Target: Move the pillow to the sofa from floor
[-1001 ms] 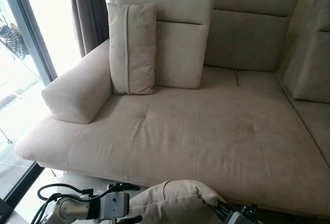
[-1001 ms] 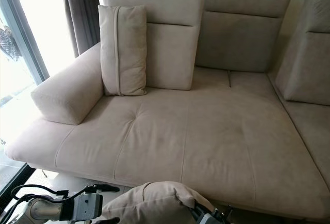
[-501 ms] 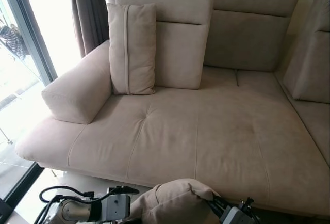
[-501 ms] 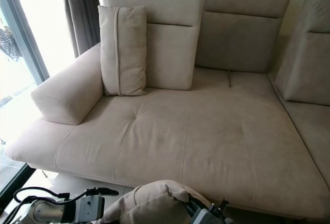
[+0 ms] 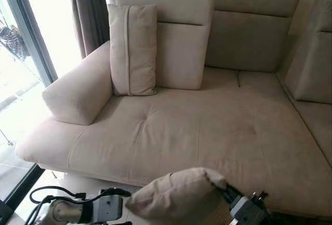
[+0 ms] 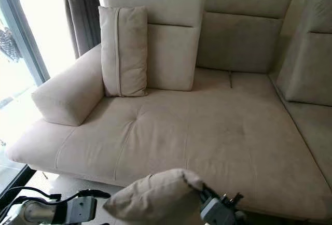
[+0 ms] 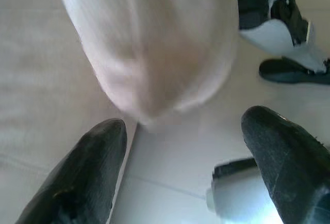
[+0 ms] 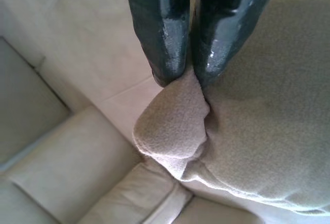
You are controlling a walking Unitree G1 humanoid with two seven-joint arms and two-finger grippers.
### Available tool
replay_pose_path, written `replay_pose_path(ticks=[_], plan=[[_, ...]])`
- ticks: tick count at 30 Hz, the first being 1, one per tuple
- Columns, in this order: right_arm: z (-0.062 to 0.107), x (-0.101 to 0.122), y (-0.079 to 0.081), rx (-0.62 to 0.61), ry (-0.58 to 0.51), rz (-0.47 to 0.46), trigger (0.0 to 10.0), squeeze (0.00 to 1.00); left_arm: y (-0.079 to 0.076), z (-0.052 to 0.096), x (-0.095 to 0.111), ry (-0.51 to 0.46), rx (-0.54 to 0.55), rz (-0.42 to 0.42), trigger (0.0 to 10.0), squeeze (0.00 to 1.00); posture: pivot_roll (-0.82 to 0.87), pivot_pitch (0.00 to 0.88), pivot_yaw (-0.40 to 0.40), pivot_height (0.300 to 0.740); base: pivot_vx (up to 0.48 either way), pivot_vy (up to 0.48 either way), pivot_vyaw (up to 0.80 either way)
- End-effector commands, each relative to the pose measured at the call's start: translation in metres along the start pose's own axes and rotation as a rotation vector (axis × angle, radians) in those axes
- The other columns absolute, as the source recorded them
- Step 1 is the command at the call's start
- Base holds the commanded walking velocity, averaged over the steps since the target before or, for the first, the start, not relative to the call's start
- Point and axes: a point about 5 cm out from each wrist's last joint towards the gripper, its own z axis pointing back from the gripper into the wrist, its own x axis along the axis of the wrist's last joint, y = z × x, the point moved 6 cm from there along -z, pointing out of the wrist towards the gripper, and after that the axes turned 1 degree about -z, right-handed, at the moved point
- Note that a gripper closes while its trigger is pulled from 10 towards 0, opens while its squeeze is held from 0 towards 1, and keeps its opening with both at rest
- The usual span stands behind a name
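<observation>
Right gripper (image 8: pixel 188 77) pinching a corner of the beige pillow (image 5: pixel 174 196), which is hanging in the air just in front of the sofa (image 5: pixel 207 137) seat edge.

In the right wrist view the two black fingers (image 8: pixel 160 33) are sitting nearly closed with a bunched fold of pillow fabric squeezed between their tips, a clench the eye views are not revealing, since there the pillow is hiding the fingertips. The left gripper (image 7: pixel 183 157) is hanging spread wide beside the pillow's free left corner with pale floor (image 7: pixel 170 167) showing through the gap; whether its tips are touching the fabric cannot be told. The eye views are giving the wider setting: the pillow is overlapping the front edge of the seat, a second upright cushion (image 5: pixel 132 48) is leaning against the backrest beside the armrest (image 5: pixel 80 93), and a dark curtain (image 5: pixel 88 12) is hanging by the bright window (image 5: pixel 36 28).
</observation>
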Motion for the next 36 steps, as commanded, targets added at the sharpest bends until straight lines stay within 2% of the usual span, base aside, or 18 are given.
replay_pose_path(ticks=[1, 8, 18, 19, 22, 28, 36], plan=[[-0.005, 0.023, -0.002, -0.012, -0.096, -0.007, 0.0, 0.00, -0.009, -0.004, -0.001, 0.003, -0.029, -0.002, 10.0, 0.00, 0.07, 0.047, 0.016, 0.566, 0.000, 0.000, 0.00], [-0.006, 0.024, 0.008, 0.018, -0.095, -0.032, 0.0, 0.00, -0.010, -0.014, 0.009, -0.039, -0.025, -0.004, 10.0, 0.00, 0.07, 0.047, 0.014, 0.566, 0.000, 0.000, 0.00], [-0.007, 0.023, 0.008, 0.024, -0.088, -0.030, 0.0, 0.00, -0.003, -0.013, 0.012, -0.047, -0.017, -0.007, 10.0, 0.00, 0.07, 0.048, 0.008, 0.566, 0.000, 0.000, 0.00], [-0.010, 0.028, 0.016, 0.059, -0.103, -0.035, 0.0, 0.00, -0.002, -0.015, 0.013, -0.041, -0.020, 0.012, 10.0, 0.00, 0.07, 0.047, 0.007, 0.566, 0.000, 0.000, 0.00], [-0.012, 0.030, 0.020, 0.071, -0.109, -0.040, 0.0, 0.00, -0.003, -0.018, 0.016, -0.048, -0.035, 0.016, 10.0, 0.00, 0.08, 0.046, 0.006, 0.566, 0.000, 0.000, 0.00], [-0.012, 0.031, 0.030, 0.107, -0.106, -0.047, 0.0, 0.00, -0.001, -0.019, 0.014, -0.015, -0.044, 0.009, 10.0, 0.00, 0.08, 0.045, 0.008, 0.566, 0.000, 0.000, 0.00], [-0.012, 0.035, 0.035, 0.108, -0.115, -0.057, 0.0, 0.00, 0.002, -0.016, 0.011, 0.012, -0.050, 0.012, 10.0, 0.00, 0.08, 0.046, 0.014, 0.566, 0.000, 0.000, 0.00]])
